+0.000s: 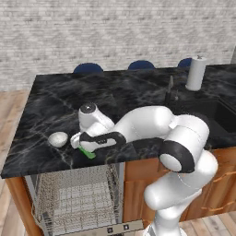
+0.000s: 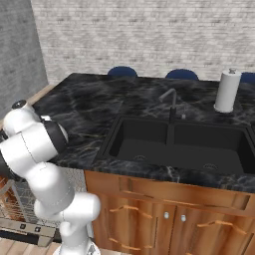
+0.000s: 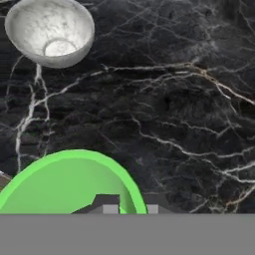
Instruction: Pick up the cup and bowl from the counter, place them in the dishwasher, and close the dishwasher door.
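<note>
The green cup sits low in the hand view, seen from above, its rim running between my two dark fingertips. My gripper is shut on that rim, one finger inside and one outside. In the left base view the gripper reaches down at the front edge of the black marble counter, with a sliver of the cup under it. The pale speckled bowl rests upright on the counter just left of the hand, and also appears as the bowl. Below, the dishwasher stands open, its door folded down.
A black double sink with a faucet lies right of the arm. A white paper-towel roll stands at the back right. Blue chair backs rise behind the counter. Wooden cabinets flank the dishwasher.
</note>
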